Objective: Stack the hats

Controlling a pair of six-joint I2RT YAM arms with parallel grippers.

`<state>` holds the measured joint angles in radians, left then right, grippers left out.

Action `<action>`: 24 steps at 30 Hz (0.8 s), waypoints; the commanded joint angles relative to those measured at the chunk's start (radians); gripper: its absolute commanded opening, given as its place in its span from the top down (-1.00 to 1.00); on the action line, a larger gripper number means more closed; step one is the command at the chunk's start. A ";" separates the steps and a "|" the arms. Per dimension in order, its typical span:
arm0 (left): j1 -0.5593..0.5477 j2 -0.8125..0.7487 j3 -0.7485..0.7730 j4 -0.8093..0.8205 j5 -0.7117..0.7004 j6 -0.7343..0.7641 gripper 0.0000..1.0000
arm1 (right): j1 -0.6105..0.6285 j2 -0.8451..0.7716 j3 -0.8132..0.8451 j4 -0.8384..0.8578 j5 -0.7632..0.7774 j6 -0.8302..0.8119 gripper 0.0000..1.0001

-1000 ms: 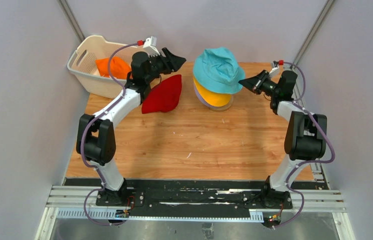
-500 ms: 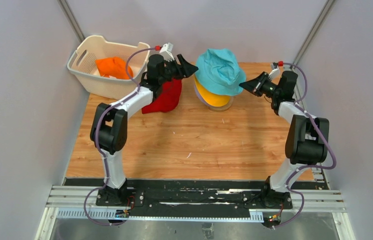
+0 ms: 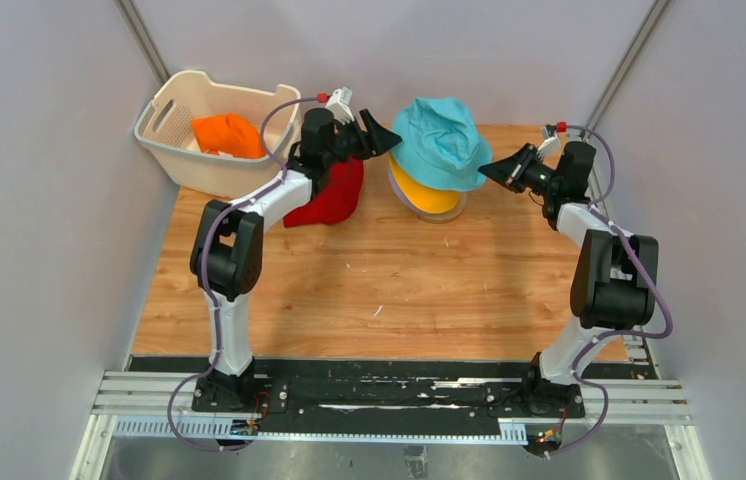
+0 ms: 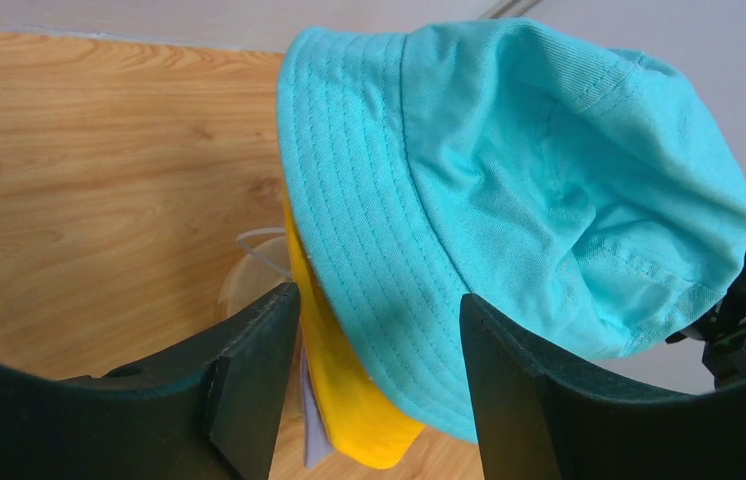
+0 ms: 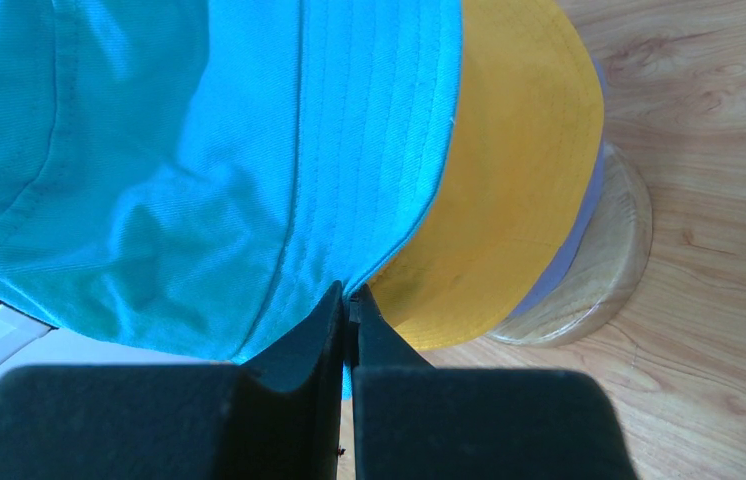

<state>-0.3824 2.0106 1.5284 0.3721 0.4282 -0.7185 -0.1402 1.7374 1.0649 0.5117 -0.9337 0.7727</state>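
Note:
A teal hat [image 3: 439, 140] tops the stack of hats at the back centre, over a yellow hat [image 3: 427, 195] and a lavender sliver [image 5: 569, 262]. My right gripper [image 3: 484, 170] is shut on the teal brim's right edge [image 5: 349, 292]. My left gripper [image 3: 387, 135] stands open at the teal hat's [image 4: 529, 170] left side. The teal and yellow [image 4: 349, 400] brims show between its fingers [image 4: 379, 296]; I cannot tell if they touch. A red hat [image 3: 339, 195] lies on the table under the left arm. An orange hat [image 3: 227, 135] sits in the basket.
The stack sits on a clear stand [image 5: 604, 265] at the back of the wooden table [image 3: 389, 290]. A white perforated basket [image 3: 164, 150] stands at the back left corner. Grey walls close in on both sides and behind.
My left gripper has swung right, from above the red hat to the teal hat's left brim. The teal hat has shifted slightly. The right gripper has stayed shut on the brim.

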 commanded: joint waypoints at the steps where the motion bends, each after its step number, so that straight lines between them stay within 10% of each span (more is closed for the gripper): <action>1: -0.003 0.037 0.041 0.053 0.038 -0.019 -0.29 | -0.021 0.005 0.010 0.017 -0.020 0.002 0.99; 24: 0.034 0.171 0.057 0.279 0.201 -0.164 -0.33 | -0.021 0.014 0.006 0.051 -0.038 0.023 0.99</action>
<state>-0.3454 2.1246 1.5528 0.5438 0.5446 -0.8131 -0.1402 1.7401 1.0649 0.5346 -0.9432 0.7929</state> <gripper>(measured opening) 0.661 0.013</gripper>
